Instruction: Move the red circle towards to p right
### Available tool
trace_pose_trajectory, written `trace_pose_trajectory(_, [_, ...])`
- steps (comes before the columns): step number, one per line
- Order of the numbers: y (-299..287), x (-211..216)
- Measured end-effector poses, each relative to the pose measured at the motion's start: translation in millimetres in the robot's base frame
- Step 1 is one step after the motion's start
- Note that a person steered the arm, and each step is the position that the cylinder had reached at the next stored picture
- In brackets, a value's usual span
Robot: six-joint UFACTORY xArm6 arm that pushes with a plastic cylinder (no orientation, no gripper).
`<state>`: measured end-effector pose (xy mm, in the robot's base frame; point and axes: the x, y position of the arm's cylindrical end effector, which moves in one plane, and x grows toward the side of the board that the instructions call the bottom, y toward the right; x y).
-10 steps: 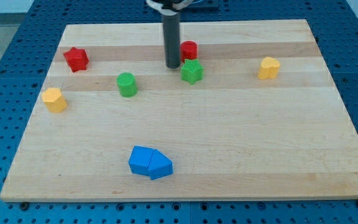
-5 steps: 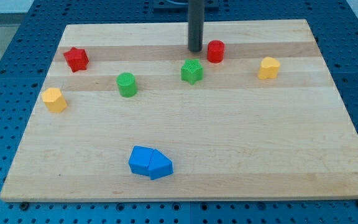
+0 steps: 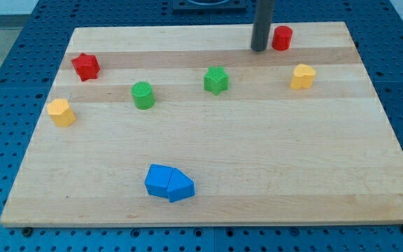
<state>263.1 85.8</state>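
One red circle [image 3: 281, 37], just right of my tip [image 3: 259, 49]

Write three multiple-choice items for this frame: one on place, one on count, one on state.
1. Where is my tip relative to the red circle block?
A. At its left in the view
B. At its right
C. Below it

2. How many green blocks lie on the wooden board?
A. One
B. Two
C. Three

3. The two blue blocks are:
A. Far apart
B. Stacked
C. Touching side by side

Answers: 1 A, the rod's end stands just left of the circle. 2 B, a green cylinder and a green star. 3 C, they sit flush together.
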Motion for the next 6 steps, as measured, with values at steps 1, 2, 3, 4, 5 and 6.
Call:
trace_pose_trajectory(1, [2,-12])
trace_pose_trajectory(2, [12,-21])
trace_pose_trajectory(3, [11,-11])
trace_pose_trajectory(4, [16,2])
trace_pose_trajectory(5, [51,0])
trace_pose_trajectory(6, [80,-19])
